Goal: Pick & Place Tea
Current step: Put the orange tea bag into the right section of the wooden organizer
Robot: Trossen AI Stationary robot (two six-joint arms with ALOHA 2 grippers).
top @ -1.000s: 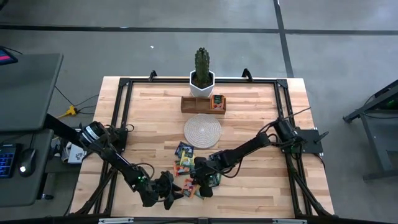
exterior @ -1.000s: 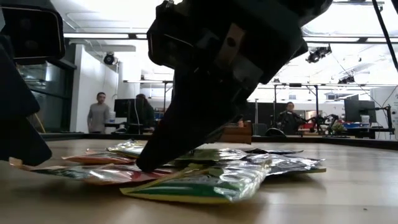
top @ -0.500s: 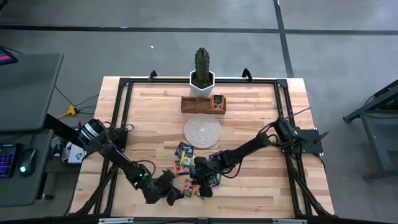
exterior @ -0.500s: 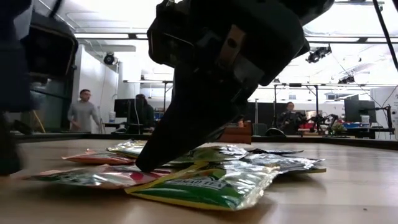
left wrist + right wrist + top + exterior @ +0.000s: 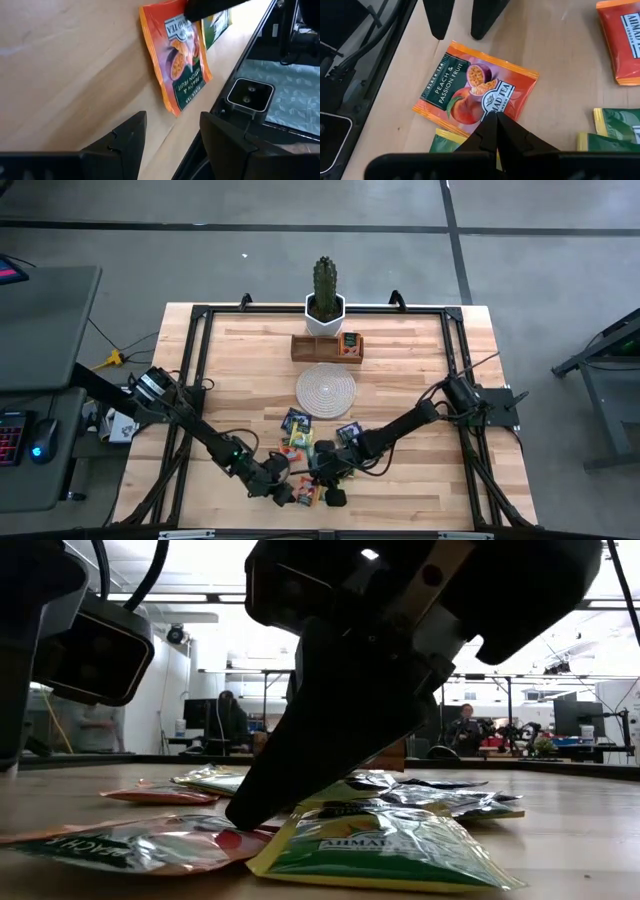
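Note:
An orange peach-and-passion-fruit tea sachet (image 5: 477, 90) lies flat on the wooden table near its front edge, at the near side of a loose heap of tea sachets (image 5: 300, 445). My right gripper (image 5: 496, 120) is shut, with its tips resting on this sachet. My left gripper (image 5: 172, 135) stands open just beside the sachet's other side (image 5: 175, 100); its two fingers (image 5: 440, 20) touch nothing. In the low view the right gripper's tip (image 5: 240, 815) comes down among the sachets, and a green sachet (image 5: 385, 845) lies in front. My right gripper presses its shut fingertips down on the orange sachet's printed face (image 5: 495, 102), close to the edge nearest the gripper. The fingers slant down from the table's right. The sachet lies flat on the table under them.
A red sachet (image 5: 622, 40) and green sachets (image 5: 615, 130) lie close by. Farther back are the round woven mat (image 5: 326, 390), a wooden tray (image 5: 315, 347) and a potted cactus (image 5: 324, 290). The black frame rail and the low camera (image 5: 250, 95) border the front edge.
My left gripper has come down a little toward the table, and has rolled about its own axis. My right gripper, still shut, has moved toward the near edge, and the orange and green sachets have slid nearer to the front edge with it.

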